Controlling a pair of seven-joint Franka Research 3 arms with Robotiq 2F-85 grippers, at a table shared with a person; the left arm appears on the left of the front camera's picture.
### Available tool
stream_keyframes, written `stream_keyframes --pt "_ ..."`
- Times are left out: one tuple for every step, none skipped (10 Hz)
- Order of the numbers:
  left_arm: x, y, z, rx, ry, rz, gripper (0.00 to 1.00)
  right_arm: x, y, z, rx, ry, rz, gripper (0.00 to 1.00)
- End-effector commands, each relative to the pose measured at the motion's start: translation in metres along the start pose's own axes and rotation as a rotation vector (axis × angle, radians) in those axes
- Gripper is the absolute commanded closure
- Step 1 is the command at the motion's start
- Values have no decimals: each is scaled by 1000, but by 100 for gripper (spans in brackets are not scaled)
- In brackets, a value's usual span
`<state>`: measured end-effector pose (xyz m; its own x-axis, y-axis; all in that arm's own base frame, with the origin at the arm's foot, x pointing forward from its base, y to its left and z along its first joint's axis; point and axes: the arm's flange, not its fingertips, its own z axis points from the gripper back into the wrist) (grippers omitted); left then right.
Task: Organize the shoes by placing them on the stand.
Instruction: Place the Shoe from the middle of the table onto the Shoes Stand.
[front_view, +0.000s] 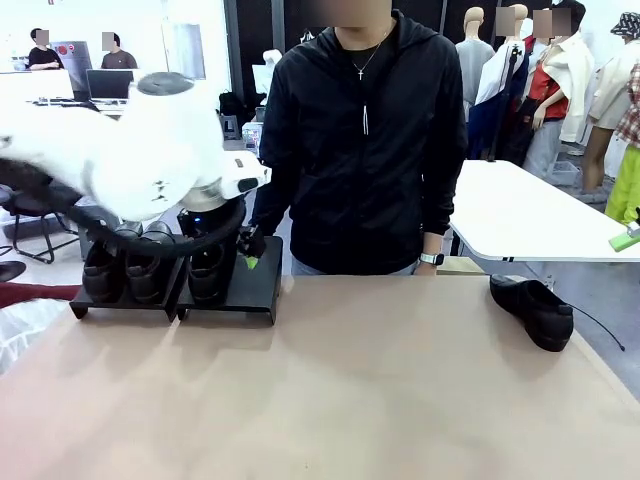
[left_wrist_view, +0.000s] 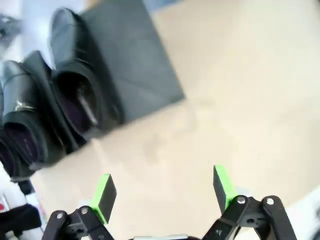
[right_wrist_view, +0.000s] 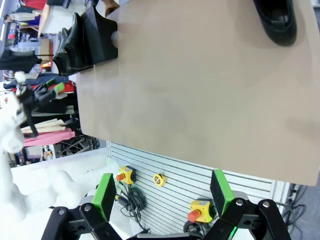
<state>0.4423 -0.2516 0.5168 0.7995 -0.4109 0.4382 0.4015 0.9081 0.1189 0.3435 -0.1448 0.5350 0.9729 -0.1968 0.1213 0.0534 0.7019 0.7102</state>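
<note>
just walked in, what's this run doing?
Shoe sorting. Three black loafers already sit on the black stand; the right platform has one slot bare. The left tool hangs open and empty near that platform. The fourth loafer lies on the table's far right. The right tool is open, holding nothing. A person stands behind the table.

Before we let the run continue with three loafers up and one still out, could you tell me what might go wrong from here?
1. The left end effector hangs open just beside the third loafer on the stand; pulling back carelessly could nudge it off the sloped platform.
2. The last loafer lies near the table's far right edge, so a poor grasp might push it off.
3. The person's hand rests by the stand, close to the left arm.
</note>
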Motion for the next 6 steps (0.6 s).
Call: stream_keyframes --pt "-60 23 50 -195 19 10 0 0 -2 4 -4 8 26 0" --pt "-78 30 61 -289 55 230 0 0 -2 4 -4 8 26 0" --pt "-95 42 65 -483 74 205 0 0 -2 4 -4 8 26 0" --pt "-109 61 57 -618 76 346 0 0 -2 4 -4 8 26 0" --pt "-134 85 50 -729 41 332 0 0 -2 4 -4 8 26 0" --pt "-151 105 51 -825 -34 328 0 0 -2 4 -4 8 26 0"
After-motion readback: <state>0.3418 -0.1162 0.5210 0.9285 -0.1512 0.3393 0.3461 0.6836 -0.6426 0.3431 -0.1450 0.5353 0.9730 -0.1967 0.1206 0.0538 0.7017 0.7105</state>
